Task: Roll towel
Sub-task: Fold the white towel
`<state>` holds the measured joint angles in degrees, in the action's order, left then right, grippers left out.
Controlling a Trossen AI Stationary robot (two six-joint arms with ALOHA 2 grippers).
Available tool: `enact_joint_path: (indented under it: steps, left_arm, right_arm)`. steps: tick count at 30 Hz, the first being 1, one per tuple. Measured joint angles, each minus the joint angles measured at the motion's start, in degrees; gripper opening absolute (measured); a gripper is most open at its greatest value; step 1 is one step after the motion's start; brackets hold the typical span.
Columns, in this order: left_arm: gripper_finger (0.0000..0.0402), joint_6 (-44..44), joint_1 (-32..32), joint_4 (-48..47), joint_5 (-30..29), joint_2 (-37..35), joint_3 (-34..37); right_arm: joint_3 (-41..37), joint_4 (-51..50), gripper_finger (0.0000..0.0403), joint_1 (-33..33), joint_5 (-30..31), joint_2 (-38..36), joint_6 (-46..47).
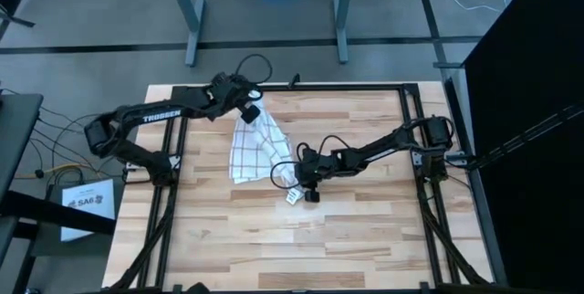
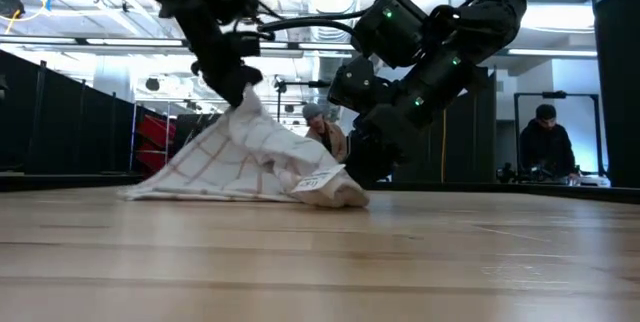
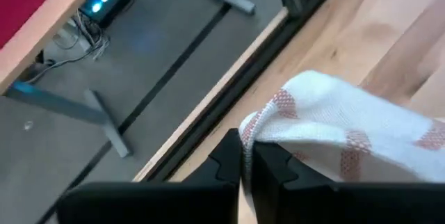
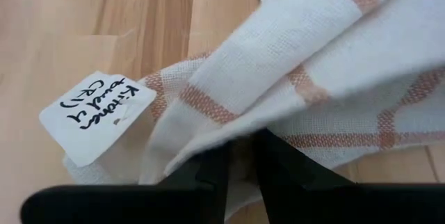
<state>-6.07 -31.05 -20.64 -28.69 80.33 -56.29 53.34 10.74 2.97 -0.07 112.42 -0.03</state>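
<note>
Nearest the front edge of the table [image 1: 228, 257], bare wood runs up to the towel [image 1: 254, 148], which lies a little left of centre with its long axis running front to back, from a low near corner up to a raised far corner. At that near corner the right gripper [image 1: 310, 187] sits low, its fingers [image 4: 208, 175] narrowed onto a fold of the checked cloth and pinning it close to the wood, just beside a small handwritten tag [image 4: 94, 116] hanging off the hem. Farther back, the left gripper [image 1: 248, 110] has its fingers [image 3: 226, 161] pressed tight on the far corner and holds it well above the table, so the cloth hangs as a sloping tent between the two grips. Both arms are therefore at opposite ends of the long axis, the right one nearer the front and low, the left one farther and high. By my reading, rolling depends on laying that far end down flat along this axis first, since the cloth is bunched and not yet spread. Beyond the table, people stand in the room behind.
</note>
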Motion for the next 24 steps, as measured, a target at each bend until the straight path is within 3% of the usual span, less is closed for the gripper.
enact_joint_path:
  steps: [5, 12, 16, 20, 24]
  left_arm:
    - [0.0043, -5.59, 0.03, 3.44, 0.46, -0.65, -0.14]
    - [0.0127, -8.32, 4.41, -5.19, 0.68, -5.68, -0.22]
    - [0.0148, -2.85, 11.17, -10.69, 1.40, -9.96, -0.22]
    - [0.0146, 4.52, 19.63, -15.05, 1.92, -9.75, 2.92]
    - [0.0139, 9.30, 26.30, -9.31, 1.77, -5.66, 10.32]
  right_arm:
    - [-0.04, -0.03, 0.0056, -0.12, -0.28, 0.02, -0.47]
    - [-0.33, -2.63, 0.0056, -0.89, -1.23, -2.77, -4.70]
    - [-0.59, -8.43, 0.0056, -3.50, -1.21, -6.98, -6.53]
    - [-0.44, -9.78, 0.0056, -5.89, -0.42, -9.63, -7.28]
    - [-0.47, -9.93, 0.0056, -6.50, -0.40, -9.68, -8.44]
